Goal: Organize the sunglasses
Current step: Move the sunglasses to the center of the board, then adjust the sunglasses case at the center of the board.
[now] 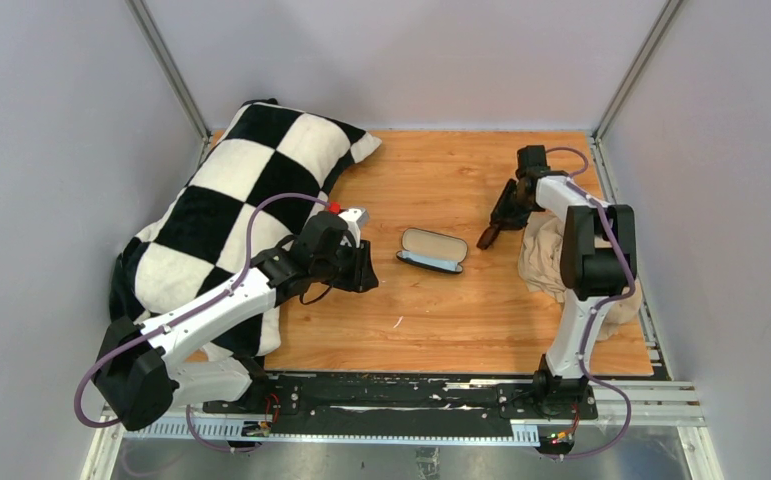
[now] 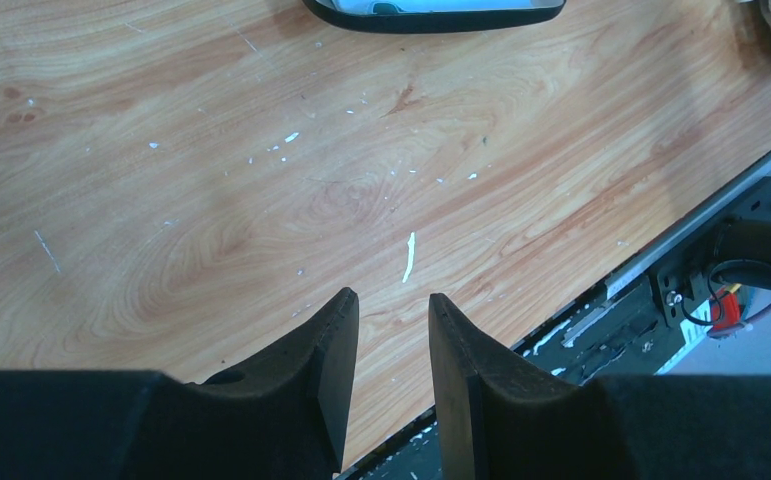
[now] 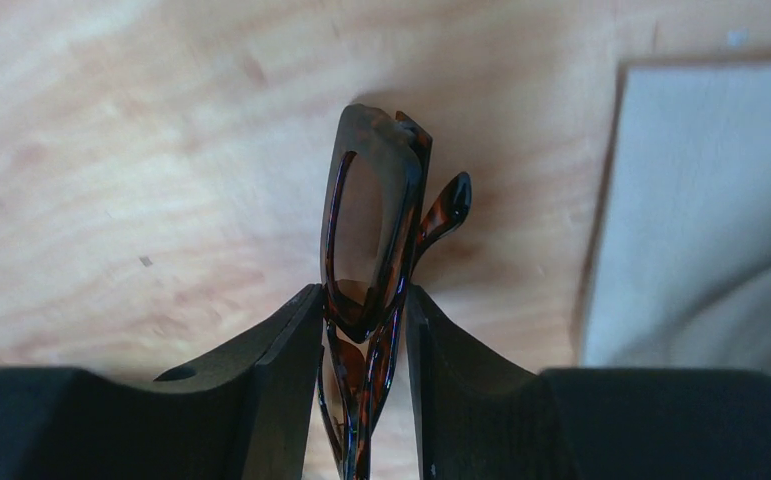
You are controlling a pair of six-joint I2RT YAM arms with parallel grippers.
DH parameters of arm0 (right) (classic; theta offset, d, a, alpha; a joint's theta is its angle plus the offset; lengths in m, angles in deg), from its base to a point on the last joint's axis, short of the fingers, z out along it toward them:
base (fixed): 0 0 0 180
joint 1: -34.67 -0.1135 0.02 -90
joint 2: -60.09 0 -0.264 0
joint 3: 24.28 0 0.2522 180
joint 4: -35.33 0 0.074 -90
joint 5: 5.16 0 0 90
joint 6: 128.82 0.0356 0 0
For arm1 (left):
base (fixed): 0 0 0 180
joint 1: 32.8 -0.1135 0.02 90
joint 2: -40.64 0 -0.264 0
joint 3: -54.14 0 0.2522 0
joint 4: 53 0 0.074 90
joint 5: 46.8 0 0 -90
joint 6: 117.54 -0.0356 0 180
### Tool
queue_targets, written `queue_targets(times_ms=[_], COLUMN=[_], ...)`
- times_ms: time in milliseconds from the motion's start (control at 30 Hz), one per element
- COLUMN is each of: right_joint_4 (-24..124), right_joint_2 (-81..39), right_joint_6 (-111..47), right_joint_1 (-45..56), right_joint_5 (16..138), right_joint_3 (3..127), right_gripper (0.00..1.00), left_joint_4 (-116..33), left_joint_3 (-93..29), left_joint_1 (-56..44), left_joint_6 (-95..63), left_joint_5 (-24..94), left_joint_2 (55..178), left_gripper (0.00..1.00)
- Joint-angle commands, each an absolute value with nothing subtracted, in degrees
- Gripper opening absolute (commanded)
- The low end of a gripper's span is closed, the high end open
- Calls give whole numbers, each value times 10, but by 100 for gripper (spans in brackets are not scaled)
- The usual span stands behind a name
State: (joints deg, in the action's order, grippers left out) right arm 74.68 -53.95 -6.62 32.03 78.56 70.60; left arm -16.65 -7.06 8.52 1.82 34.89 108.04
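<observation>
We see white left arm (image 1: 206, 308) & right arm (image 1: 568, 325) w/ black joints, purple cables (image 1: 250, 240), black wedge fingers (image 2: 316, 370), red mark (image 1: 334, 207) by left wrist.

Bare wood of the table (image 1: 431, 330) lies open in front of the open case (image 1: 433, 249) and behind it to the back wall. The checkered pillow (image 1: 251, 170) blocks the left side, and the left gripper (image 1: 364, 268) stands in the gap between pillow and case. On the right, a beige cloth (image 1: 541, 262) and the right gripper (image 1: 499, 220), clamped on the sunglasses (image 1: 487, 237), crowd the edge, leaving 1 bare strip beside the case.
</observation>
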Motion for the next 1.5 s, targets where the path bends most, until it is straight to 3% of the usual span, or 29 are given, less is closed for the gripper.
queue_targets(times_ms=[0, 200, 533, 800, 867, 1067, 1467], right_joint_4=[781, 783, 830, 829, 838, 880, 897], right_joint_2=[-484, -404, -293, -173, -156, -101, -31], right_joint_6=[-162, -215, -240, -214, -224, -236, -206], right_joint_1=[313, 312, 298, 298, 299, 301, 300], right_joint_5=[738, 694, 690, 702, 707, 708, 611], right_joint_3=[634, 527, 437, 404, 406, 409, 360], right_gripper=[40, 44, 61, 62, 62, 61, 61], left_joint_4=[-177, -176, -201, -137, -94, -25, 2], left_joint_3=[-70, -81, -96, -290, -361, -510, -646], left_joint_1=[83, 82, 82, 82, 82, 82, 86], left_joint_6=[26, 20, 14, -47, -86, -197, -465], left_joint_5=[342, 310, 276, 297, 311, 315, 275], left_joint_2=[1079, 1088, 1117, 1290, 1346, 1453, 1603], left_gripper=[38, 38, 44, 47, 53, 59, 62])
